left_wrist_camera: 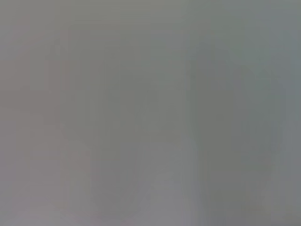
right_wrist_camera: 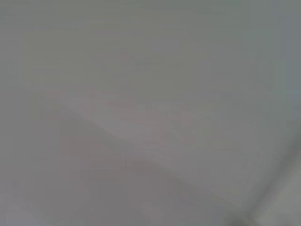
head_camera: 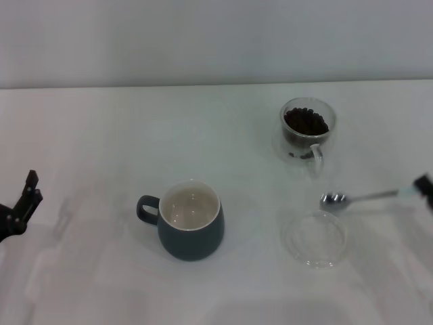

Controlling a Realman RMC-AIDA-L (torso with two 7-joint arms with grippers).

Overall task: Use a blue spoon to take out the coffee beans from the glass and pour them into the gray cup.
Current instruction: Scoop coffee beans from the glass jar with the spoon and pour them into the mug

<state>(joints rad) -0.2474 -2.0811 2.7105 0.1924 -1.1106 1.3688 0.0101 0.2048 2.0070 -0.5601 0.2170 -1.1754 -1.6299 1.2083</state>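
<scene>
The gray cup (head_camera: 191,220) stands upright at the table's middle front, handle to the left, its cream inside bare. The glass (head_camera: 306,128) stands at the back right with coffee beans (head_camera: 306,122) in it, its handle toward the front. The blue spoon (head_camera: 352,198) lies level between the glass and a saucer, metal bowl to the left, pale blue handle (head_camera: 406,193) reaching the right edge. My right gripper (head_camera: 424,184) shows only as a dark tip at the handle's end. My left gripper (head_camera: 24,203) is parked at the far left edge. Both wrist views show only blank grey.
A flat clear glass saucer (head_camera: 315,238) lies just in front of the spoon's bowl, right of the gray cup. The white table (head_camera: 101,135) ends at a pale wall at the back.
</scene>
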